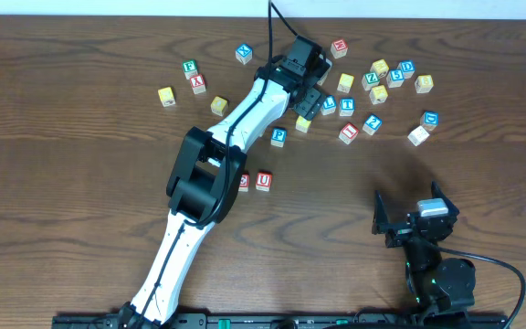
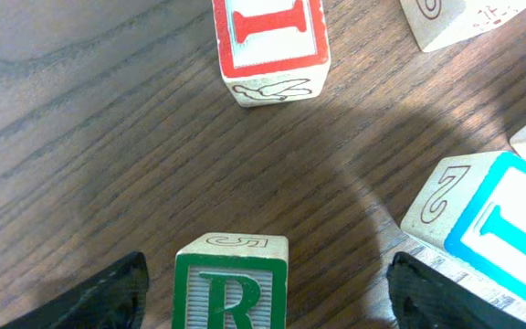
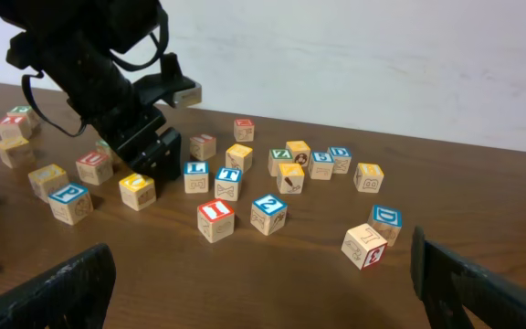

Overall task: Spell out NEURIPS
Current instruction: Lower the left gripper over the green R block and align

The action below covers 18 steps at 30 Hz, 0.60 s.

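Note:
The green R cube (image 2: 231,291) stands on the table between the fingers of my left gripper (image 2: 268,274), with a gap of bare wood on each side. That gripper is open and sits low in the cube cluster (image 1: 310,95), where it hides the R from overhead. A red I cube (image 2: 272,37) lies just ahead of it. The blue P cube (image 1: 279,136) rests beside the left arm. A red E cube (image 1: 243,183), half hidden by the arm, and a red U cube (image 1: 263,181) sit side by side. My right gripper (image 1: 415,219) hovers open and holds nothing.
A blue-framed cube (image 2: 505,228) stands close to the left gripper's right finger (image 2: 432,292). Several other letter cubes are scattered at the back right (image 1: 391,78) and back left (image 1: 190,78). The left arm (image 1: 236,128) lies diagonally across the table.

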Each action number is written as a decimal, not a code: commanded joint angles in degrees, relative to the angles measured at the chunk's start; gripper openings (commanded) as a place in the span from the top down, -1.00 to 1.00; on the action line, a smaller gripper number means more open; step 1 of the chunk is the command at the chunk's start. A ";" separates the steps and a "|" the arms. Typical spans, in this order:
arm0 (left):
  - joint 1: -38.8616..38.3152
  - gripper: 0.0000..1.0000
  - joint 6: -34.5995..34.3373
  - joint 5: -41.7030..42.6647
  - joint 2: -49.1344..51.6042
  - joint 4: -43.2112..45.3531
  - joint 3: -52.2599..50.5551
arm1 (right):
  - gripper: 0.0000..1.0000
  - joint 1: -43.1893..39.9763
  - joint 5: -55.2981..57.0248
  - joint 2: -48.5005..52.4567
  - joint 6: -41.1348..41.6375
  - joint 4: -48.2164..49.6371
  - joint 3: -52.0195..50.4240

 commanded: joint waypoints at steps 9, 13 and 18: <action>0.35 -0.36 0.37 0.37 1.05 -0.17 1.05 | -0.99 -0.44 0.50 -0.22 0.72 -0.17 -0.04; 0.35 -0.25 0.37 0.37 1.05 -0.17 1.05 | -0.98 -0.44 0.50 -0.22 0.74 -0.17 -0.04; 0.35 -0.04 0.37 0.37 1.05 -0.17 1.05 | -0.99 -0.44 0.50 -0.22 0.72 -0.17 -0.04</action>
